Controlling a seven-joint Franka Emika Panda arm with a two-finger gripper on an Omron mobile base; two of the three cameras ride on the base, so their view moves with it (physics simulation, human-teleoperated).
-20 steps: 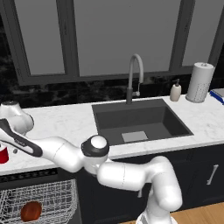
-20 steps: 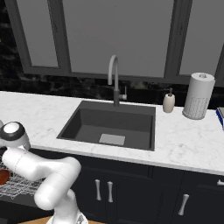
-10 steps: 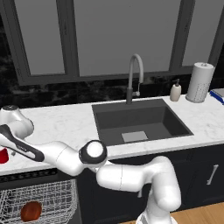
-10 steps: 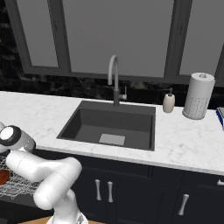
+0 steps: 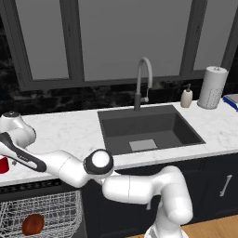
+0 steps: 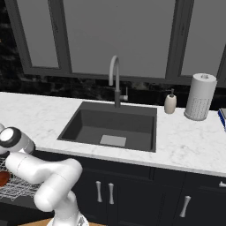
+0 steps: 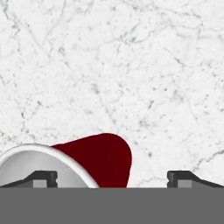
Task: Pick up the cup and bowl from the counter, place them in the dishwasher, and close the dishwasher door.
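Observation:
The red cup (image 7: pixel 107 155), white inside, stands on the white marble counter (image 7: pixel 131 65) right under my hand. It sits between the fingertips but off toward the left one (image 7: pixel 43 177). My gripper (image 7: pixel 113 178) is open with nothing held. From the left base the cup (image 5: pixel 2 165) peeks in at the far left counter (image 5: pixel 65 132) edge, where my arm reaches. The reddish-brown bowl (image 5: pixel 32 224) lies in the white wire rack (image 5: pixel 60 209) of the open dishwasher (image 5: pixel 32 187), and the bowl (image 6: pixel 2 177) also shows at the frame's left edge. The dishwasher door is partly in view beneath the rack.
A dark sink (image 5: pixel 148 132) with a grey faucet (image 5: pixel 142 81) is cut into the counter right of my arm. Behind it stand a white soap bottle (image 5: pixel 187 97) and a paper towel roll (image 5: pixel 211 87). Dark cabinets (image 6: pixel 132 194) run below.
The arm's elbow has sunk a little and the hand has edged slightly left over the cup. The jaws stay open; cup and bowl have not moved.

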